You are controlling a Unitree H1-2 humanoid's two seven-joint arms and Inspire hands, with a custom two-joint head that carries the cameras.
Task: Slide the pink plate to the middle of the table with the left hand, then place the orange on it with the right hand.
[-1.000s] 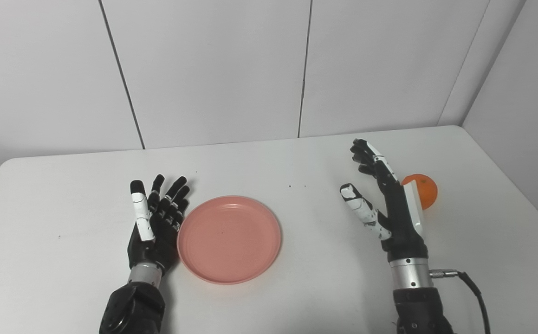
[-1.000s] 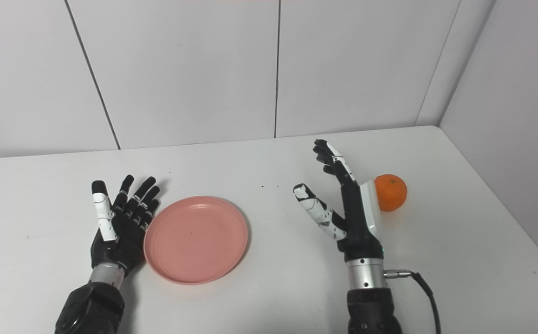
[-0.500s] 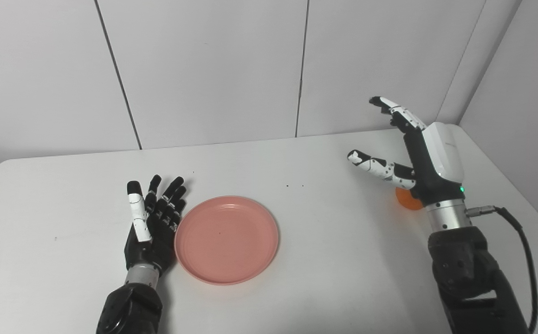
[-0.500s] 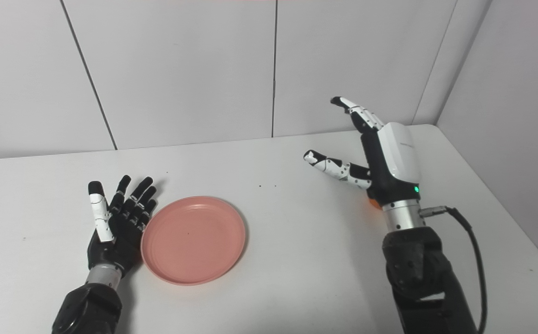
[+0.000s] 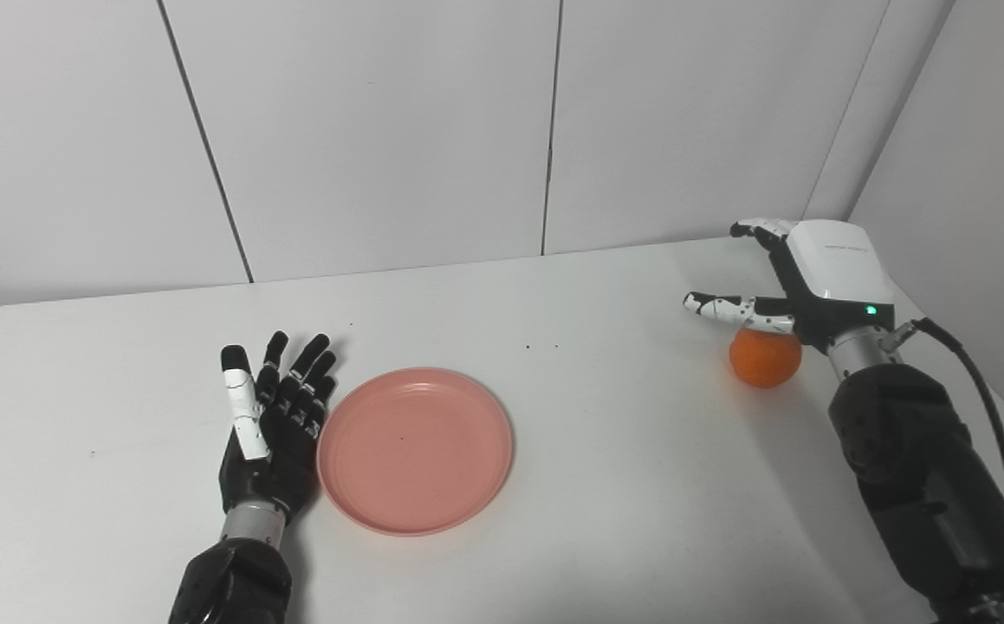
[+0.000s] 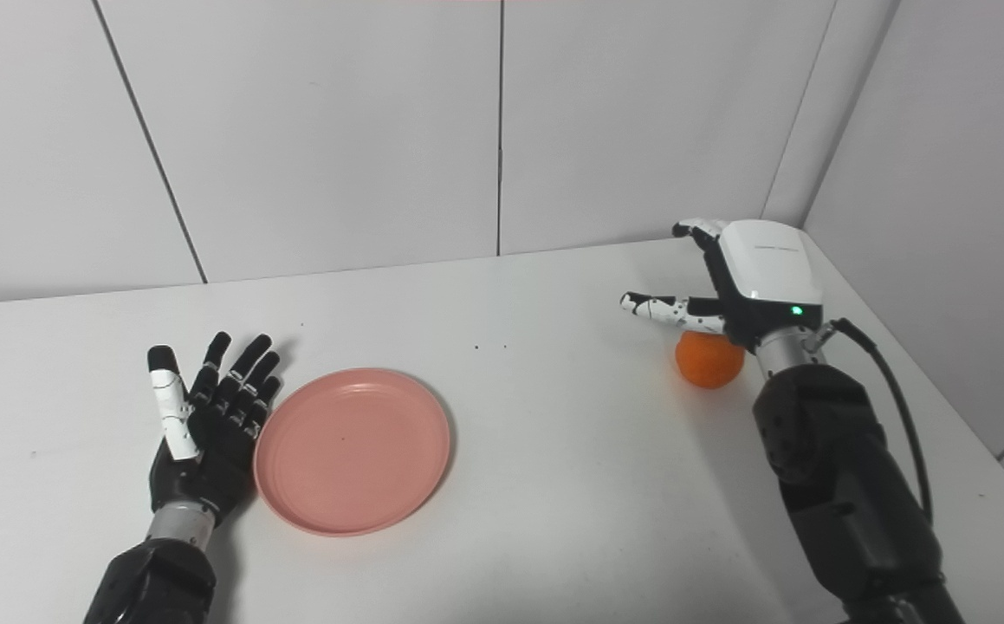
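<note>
Orange (image 5: 765,360) sits just beneath the right hand (image 5: 800,282), fingers spread, empty. Round and likely to roll: cup it across the middle. Pink plate (image 5: 415,449) touches the open left hand (image 5: 272,425).

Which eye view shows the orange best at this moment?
The left eye view, narrowly: the orange shows slightly more of its round face below the open right hand, whose thumb crosses its top. The right eye view shows the same orange on the table, equally sharp, with the wrist hiding slightly more of its upper right.
</note>
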